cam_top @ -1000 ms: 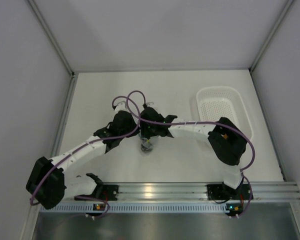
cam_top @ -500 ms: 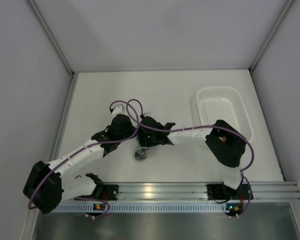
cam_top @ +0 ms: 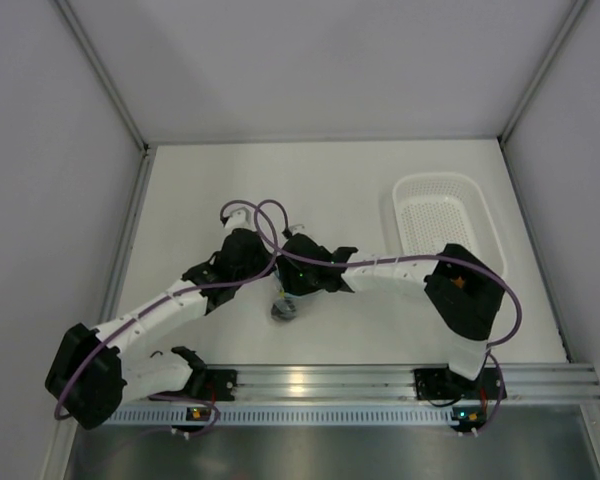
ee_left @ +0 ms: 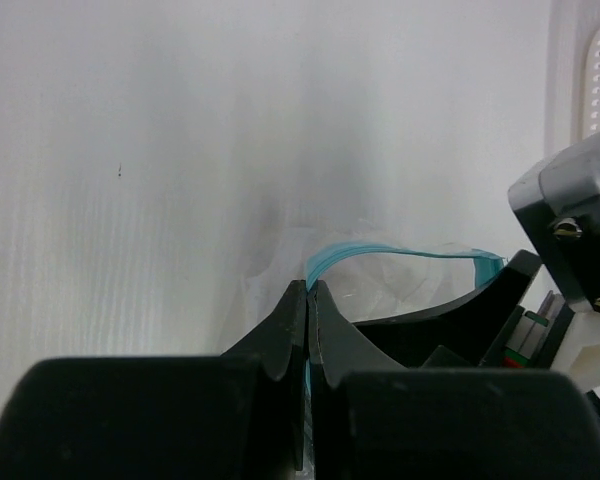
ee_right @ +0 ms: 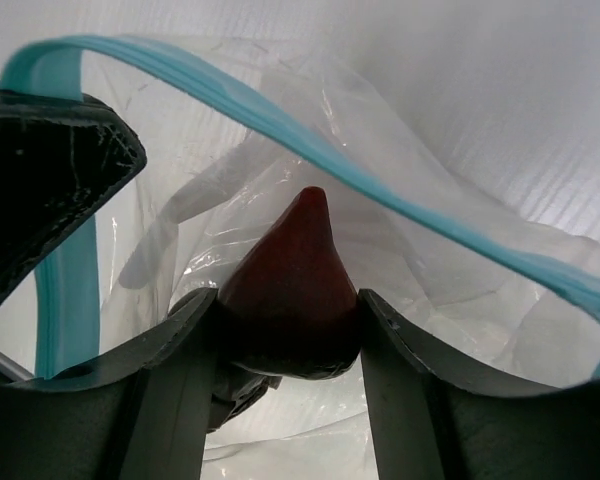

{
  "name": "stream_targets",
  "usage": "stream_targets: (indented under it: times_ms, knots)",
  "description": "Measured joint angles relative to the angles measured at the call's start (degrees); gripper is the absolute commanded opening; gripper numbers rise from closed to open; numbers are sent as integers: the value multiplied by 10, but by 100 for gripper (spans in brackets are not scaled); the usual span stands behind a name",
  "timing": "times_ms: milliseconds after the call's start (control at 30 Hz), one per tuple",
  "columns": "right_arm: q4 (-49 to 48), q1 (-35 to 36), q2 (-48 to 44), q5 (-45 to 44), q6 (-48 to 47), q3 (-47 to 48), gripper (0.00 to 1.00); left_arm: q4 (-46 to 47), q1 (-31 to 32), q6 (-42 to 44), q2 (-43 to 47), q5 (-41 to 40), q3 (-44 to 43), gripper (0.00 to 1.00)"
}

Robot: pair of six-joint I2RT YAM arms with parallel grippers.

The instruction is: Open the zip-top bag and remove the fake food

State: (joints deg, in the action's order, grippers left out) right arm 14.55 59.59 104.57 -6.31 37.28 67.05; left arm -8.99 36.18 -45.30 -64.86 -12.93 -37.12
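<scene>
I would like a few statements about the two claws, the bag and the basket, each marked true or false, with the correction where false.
1. The left claw pinches the blue zip strip of the zip-top bag. True.
2. The right claw grips an orange piece. False: it is a maroon piece.
3. The bag's mouth is sealed. False: it gapes open, and the right claw reaches inside.
4. The white basket stands on the right arm's side of the table. True.
</scene>
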Motion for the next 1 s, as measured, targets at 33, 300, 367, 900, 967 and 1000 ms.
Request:
stream_targets:
  times_ms: [33, 300, 367, 900, 967, 1000]
  knots:
    - [6, 0, -5, -4, -3, 2, 47, 0, 0, 0, 1, 1, 0, 0]
    - [64, 1, -45, -66, -31, 33, 47, 12, 0, 2, 11, 12, -1, 0]
    - [74, 2, -57, -80, -37, 35, 47, 14, 0, 3, 12, 16, -2, 0]
    - [121, 1, -112, -134, -86, 100, 47, 18, 1, 12, 16, 50, -14, 0]
    - [129, -1, -122, -137, -91, 100, 47, 18, 1, 14, 16, 50, -14, 0]
    - [132, -5, -129, -137, -93, 100, 47, 18, 1, 15, 16, 50, -14, 0]
